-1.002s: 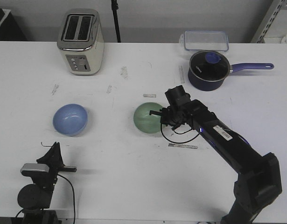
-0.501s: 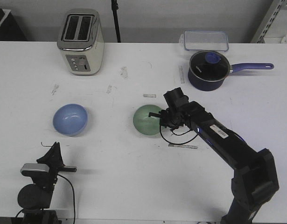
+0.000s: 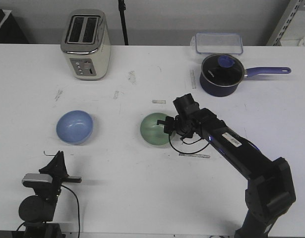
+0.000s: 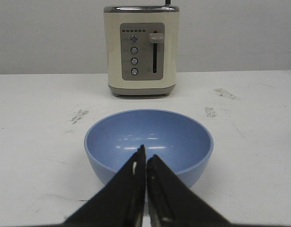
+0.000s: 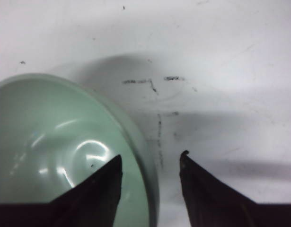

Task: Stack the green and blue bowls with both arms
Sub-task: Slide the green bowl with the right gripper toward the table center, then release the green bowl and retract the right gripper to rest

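Right hand straddling the green bowl's rim, not yet closed on it

Over the last second the right hand [image 3: 168, 124] has crept leftward to the near-right edge of the green bowl [image 3: 155, 129], and the bowl has slid slightly left with it, so contact looks likely. In the right wrist view its fingers [image 5: 98, 189] stand apart with the rim between them, one over the bowl's inside and one outside; it grips nothing yet. The blue bowl [image 3: 74, 127] sits unmoved on the tabletop [image 3: 142, 183], well apart to the left, in front of the toaster [image 3: 86, 44]. The left hand [image 4: 145, 189] waits just short of the blue bowl, pinched shut on nothing. My read: the rim pinch comes next, and further nudging could spoil the alignment.
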You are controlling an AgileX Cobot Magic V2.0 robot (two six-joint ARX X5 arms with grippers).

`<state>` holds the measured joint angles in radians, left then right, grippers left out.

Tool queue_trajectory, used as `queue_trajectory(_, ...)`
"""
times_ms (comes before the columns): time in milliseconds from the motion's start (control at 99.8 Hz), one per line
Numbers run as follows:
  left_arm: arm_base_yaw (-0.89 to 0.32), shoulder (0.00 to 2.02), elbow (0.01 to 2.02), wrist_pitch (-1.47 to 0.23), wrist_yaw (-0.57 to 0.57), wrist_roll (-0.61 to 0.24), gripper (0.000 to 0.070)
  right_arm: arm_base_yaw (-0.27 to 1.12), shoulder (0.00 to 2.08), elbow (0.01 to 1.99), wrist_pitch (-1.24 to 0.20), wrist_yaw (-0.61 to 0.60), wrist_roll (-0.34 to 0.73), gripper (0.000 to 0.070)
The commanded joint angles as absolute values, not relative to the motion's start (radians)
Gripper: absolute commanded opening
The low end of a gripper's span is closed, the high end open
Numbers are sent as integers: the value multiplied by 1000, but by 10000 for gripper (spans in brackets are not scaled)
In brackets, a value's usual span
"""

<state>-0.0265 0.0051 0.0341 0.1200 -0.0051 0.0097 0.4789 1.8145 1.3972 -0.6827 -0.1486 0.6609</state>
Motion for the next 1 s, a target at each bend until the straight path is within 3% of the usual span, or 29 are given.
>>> queue_trajectory(0,-25,3,12,134,-8,15,1,490,1818,1408,-668,-124,649,306)
queue_trajectory(170,-25,3,12,134,-8,15,2,483,1762,1408,-642,-113,602,424)
queue_trajectory(260,-25,3,12,134,-8,15,1,471,1729,1408,-639,-100,558,424)
queue_trajectory(481,-25,3,12,134,-8,15,1,448,1633,1400,-617,-95,309,422)
queue_trajectory(641,-25,3,12,134,-8,15,1,399,1527,1305,-502,-59,175,412)
queue_trajectory(731,-25,3,12,134,-8,15,1,364,1452,1221,-410,-31,118,369)
queue_trajectory(882,-25,3,12,134,-8,15,1,282,1317,1065,-256,6,47,173)
queue_trajectory(992,-25,3,12,134,-8,15,1,215,1218,947,-168,4,28,73)
